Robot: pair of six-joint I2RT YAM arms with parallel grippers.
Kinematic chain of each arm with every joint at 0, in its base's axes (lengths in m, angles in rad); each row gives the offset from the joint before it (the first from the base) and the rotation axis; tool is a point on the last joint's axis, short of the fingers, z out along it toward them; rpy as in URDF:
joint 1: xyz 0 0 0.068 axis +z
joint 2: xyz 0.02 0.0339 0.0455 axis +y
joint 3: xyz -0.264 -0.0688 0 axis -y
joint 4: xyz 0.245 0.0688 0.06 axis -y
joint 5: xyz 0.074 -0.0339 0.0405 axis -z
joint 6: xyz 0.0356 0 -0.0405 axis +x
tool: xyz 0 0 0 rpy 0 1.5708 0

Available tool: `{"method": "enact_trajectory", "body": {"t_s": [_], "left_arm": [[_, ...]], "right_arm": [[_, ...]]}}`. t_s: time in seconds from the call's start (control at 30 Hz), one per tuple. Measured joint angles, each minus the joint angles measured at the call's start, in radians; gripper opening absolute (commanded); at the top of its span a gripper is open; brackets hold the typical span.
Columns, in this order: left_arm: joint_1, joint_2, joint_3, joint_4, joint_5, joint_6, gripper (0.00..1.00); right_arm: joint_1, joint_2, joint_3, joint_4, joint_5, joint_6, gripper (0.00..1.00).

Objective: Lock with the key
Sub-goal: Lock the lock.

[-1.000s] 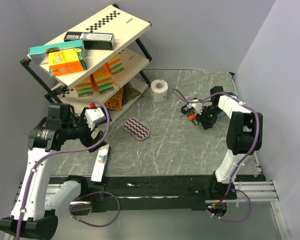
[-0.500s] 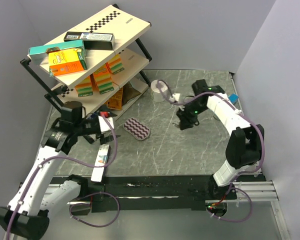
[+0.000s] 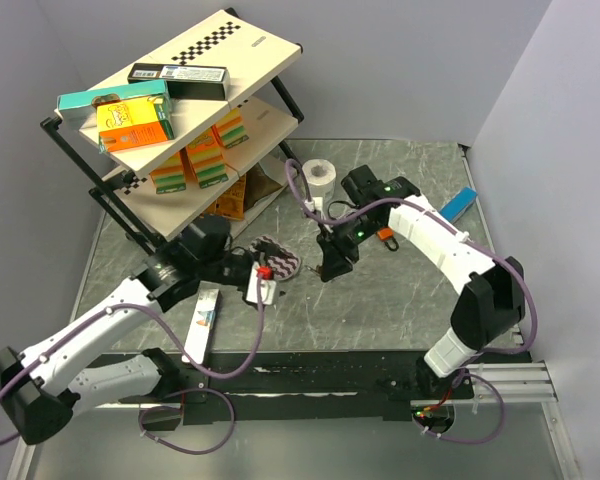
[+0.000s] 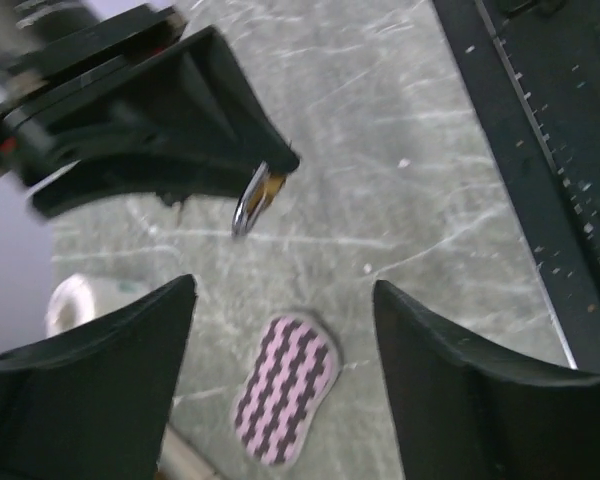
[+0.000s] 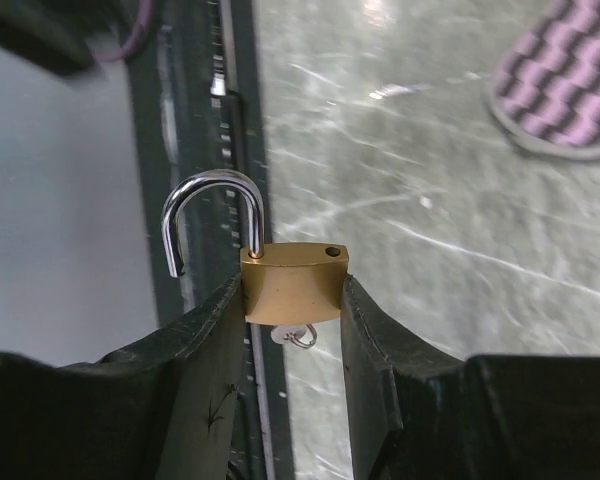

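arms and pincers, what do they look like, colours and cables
The left arm and right arm have white links and black joints, each with a purple cable. The left pincer and right pincer have black, tapered fingers.

The table [image 3: 400,300] is grey stone-look with pale veins and fills the middle of the frame. A tilted rack [image 3: 270,45] stands on it at upper left, with an orange pack [image 3: 230,202] and a brown bag [image 3: 266,184] at its foot. A paper roll [image 3: 320,178] stands upright at upper centre. A pink-and-dark striped pad [image 3: 283,260] lies flat near the centre. A long white box [image 3: 202,322] lies at lower left, by the near edge. A blue item [image 3: 459,204] lies at the right edge.
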Motion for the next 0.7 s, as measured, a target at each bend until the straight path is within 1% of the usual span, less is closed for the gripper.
{"method": "enact_trajectory", "body": {"t_s": [0.13,0.17,0.27,0.37,0.43,0.5,0.53,0.6,0.7], "left_arm": [[-0.088,0.035,0.0,0.049,-0.046,-0.05,0.66],[-0.102,0.041,0.0,0.06,-0.054,-0.06,0.62],[-0.129,0.063,0.0,0.086,-0.075,-0.096,0.6],[-0.132,0.076,0.0,0.098,-0.102,-0.16,0.66],[-0.131,0.075,0.005,0.087,-0.116,-0.215,0.7],[-0.125,0.065,0.008,0.084,-0.118,-0.294,0.73],[-0.117,0.053,0.006,0.083,-0.114,-0.347,0.76],[-0.084,0.013,-0.012,0.094,-0.108,-0.457,0.78],[0.03,-0.072,-0.06,0.118,-0.077,-0.664,0.79]], "right_arm": [[0.049,-0.035,-0.01,0.0,-0.022,0.031,0.0],[0.059,-0.044,-0.015,0.004,-0.026,0.037,0.0],[0.087,-0.064,-0.039,0.013,-0.026,0.055,0.0],[0.101,-0.079,-0.063,0.034,-0.01,0.08,0.0],[0.105,-0.098,-0.079,0.061,0.033,0.098,0.0],[0.105,-0.133,-0.103,0.109,0.087,0.116,0.0],[0.105,-0.155,-0.117,0.135,0.122,0.126,0.0],[0.105,-0.216,-0.151,0.196,0.19,0.139,0.0],[0.105,-0.3,-0.185,0.278,0.281,0.148,0.0]]}}
